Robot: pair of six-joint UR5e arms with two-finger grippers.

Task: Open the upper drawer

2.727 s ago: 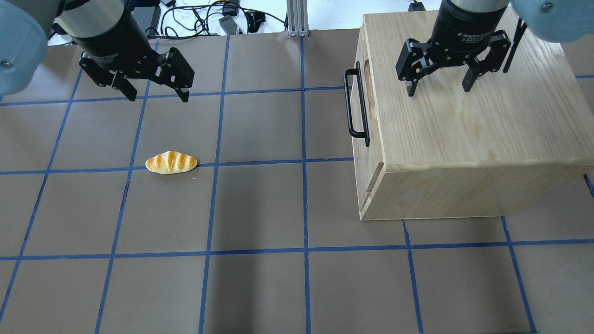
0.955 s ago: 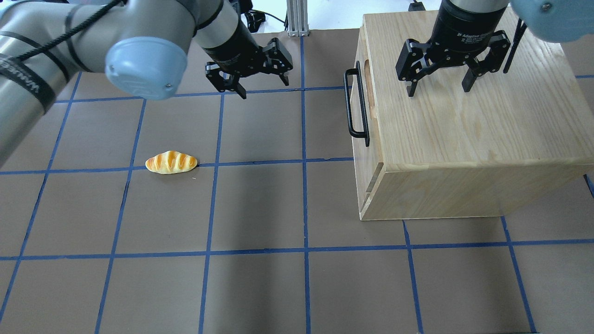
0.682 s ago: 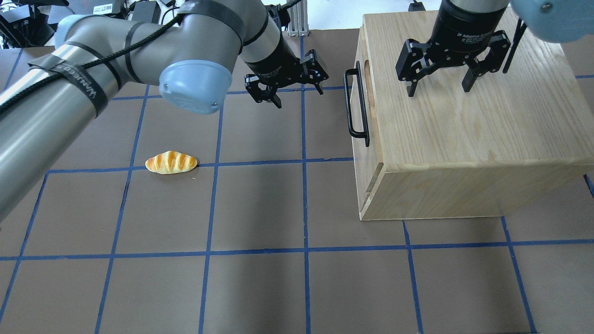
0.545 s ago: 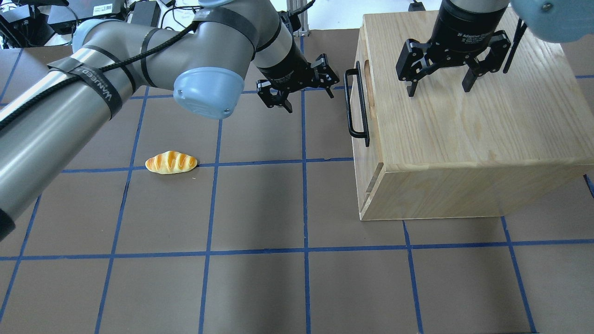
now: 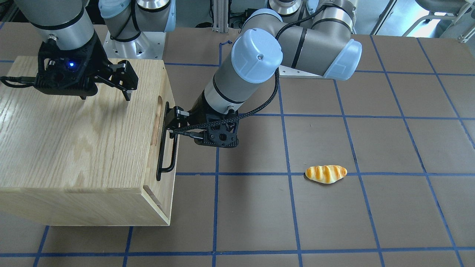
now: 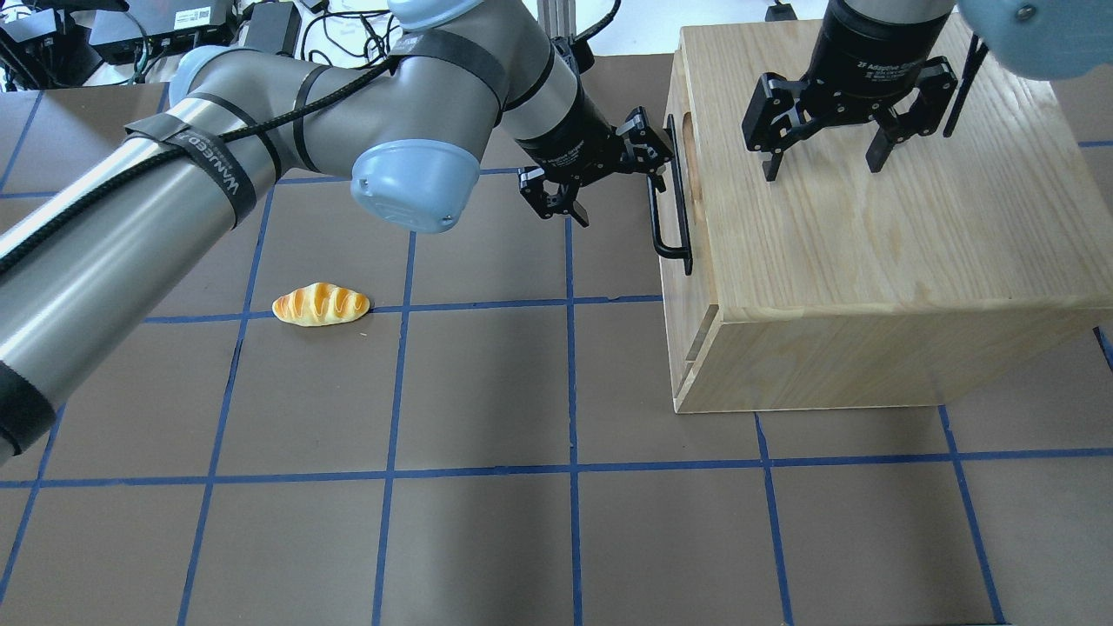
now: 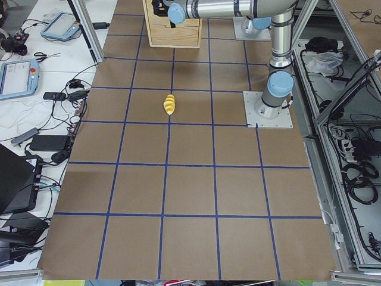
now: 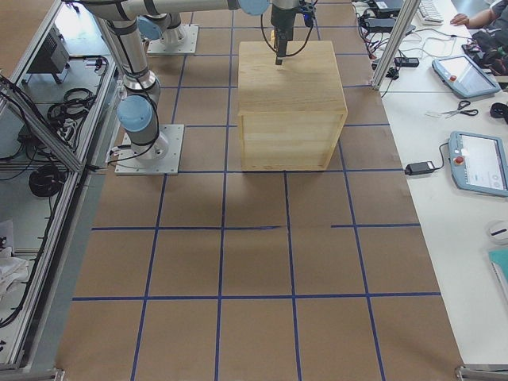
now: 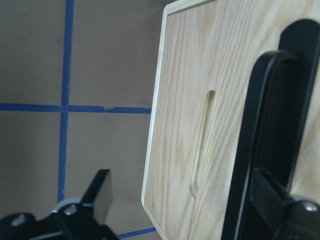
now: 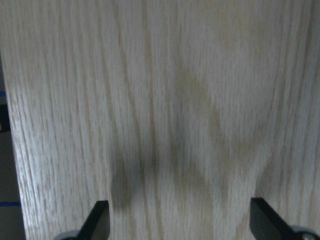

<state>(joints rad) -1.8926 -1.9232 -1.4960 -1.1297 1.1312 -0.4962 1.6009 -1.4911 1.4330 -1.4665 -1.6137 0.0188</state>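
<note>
The upper drawer [image 6: 700, 261] is shut in the oak cabinet [image 6: 869, 261]. Its black bar handle [image 6: 669, 217] faces the table's middle, beside the oval slot [image 6: 691, 148]. My left gripper [image 6: 619, 187] is open, right at the handle's far end. In the left wrist view the handle [image 9: 265, 125] lies just inside one of the fingers [image 9: 280, 210], in front of the drawer front [image 9: 220, 75]. The front-facing view shows that gripper [image 5: 172, 124] at the handle [image 5: 166, 152]. My right gripper [image 6: 817, 169] is open and empty above the cabinet top [image 10: 165, 100].
A toy bread roll [image 6: 322, 304] lies on the brown gridded table [image 6: 487, 391], left of the cabinet; it also shows in the front-facing view [image 5: 326, 173]. A lower front panel sits under the upper drawer. Cables and boxes lie beyond the table's far edge.
My left arm has swept from the table's far left across to the drawer handle, its gripper staying open. The right arm, the cabinet and the bread have not moved.
</note>
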